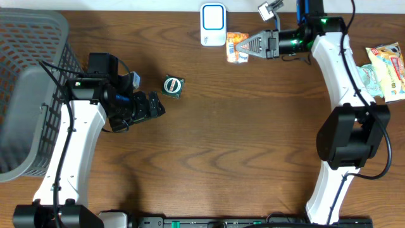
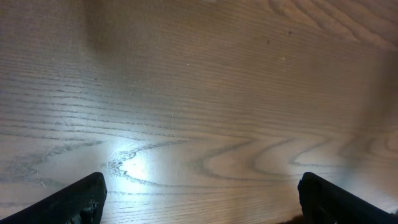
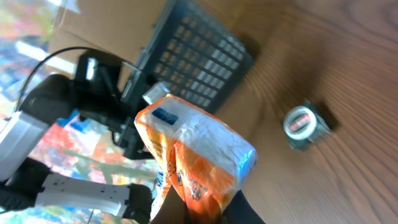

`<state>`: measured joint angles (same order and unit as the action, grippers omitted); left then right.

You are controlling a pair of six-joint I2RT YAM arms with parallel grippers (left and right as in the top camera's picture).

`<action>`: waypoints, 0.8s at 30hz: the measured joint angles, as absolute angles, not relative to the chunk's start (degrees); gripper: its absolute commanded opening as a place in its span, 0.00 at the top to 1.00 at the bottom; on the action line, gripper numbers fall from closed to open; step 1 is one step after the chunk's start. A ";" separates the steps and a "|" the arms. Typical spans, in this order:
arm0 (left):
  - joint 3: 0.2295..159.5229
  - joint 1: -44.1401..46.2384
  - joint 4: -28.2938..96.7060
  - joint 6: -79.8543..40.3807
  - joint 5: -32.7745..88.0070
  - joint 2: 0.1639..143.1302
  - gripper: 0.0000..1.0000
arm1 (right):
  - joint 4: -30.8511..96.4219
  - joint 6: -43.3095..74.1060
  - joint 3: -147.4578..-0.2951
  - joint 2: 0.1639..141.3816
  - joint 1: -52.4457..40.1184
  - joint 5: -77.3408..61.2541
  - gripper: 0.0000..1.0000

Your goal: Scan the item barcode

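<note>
An orange and white snack packet [image 1: 237, 47] is held up off the table at the back, right beside the white barcode scanner [image 1: 213, 25]. My right gripper [image 1: 248, 47] is shut on the packet [image 3: 193, 155], whose crumpled lower end is pinched between the dark fingers [image 3: 245, 211]. My left gripper [image 1: 157, 105] hovers low over the wood at the left, just left of a small square green packet [image 1: 172, 86]. Its fingers [image 2: 74, 202] stand wide open with only bare tabletop between them.
A grey mesh basket [image 1: 28, 88] fills the left edge of the table. More snack packets [image 1: 387, 71] lie at the far right. The green packet [image 3: 306, 124] and the basket [image 3: 193, 59] also show behind the held packet.
</note>
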<state>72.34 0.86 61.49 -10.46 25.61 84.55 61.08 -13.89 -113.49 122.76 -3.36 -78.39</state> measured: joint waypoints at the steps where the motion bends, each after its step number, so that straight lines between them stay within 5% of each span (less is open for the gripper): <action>1: 72.34 0.86 61.47 -10.46 25.58 84.55 0.02 | 62.24 -14.00 -113.49 122.76 -2.87 -77.23 0.99; 24: 72.34 0.86 61.49 -10.46 25.58 84.55 0.02 | 70.00 -22.04 -113.49 122.76 1.37 -71.61 0.99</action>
<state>72.34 0.86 61.49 -10.46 25.58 84.55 70.00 -22.04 -113.49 122.76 1.37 -71.61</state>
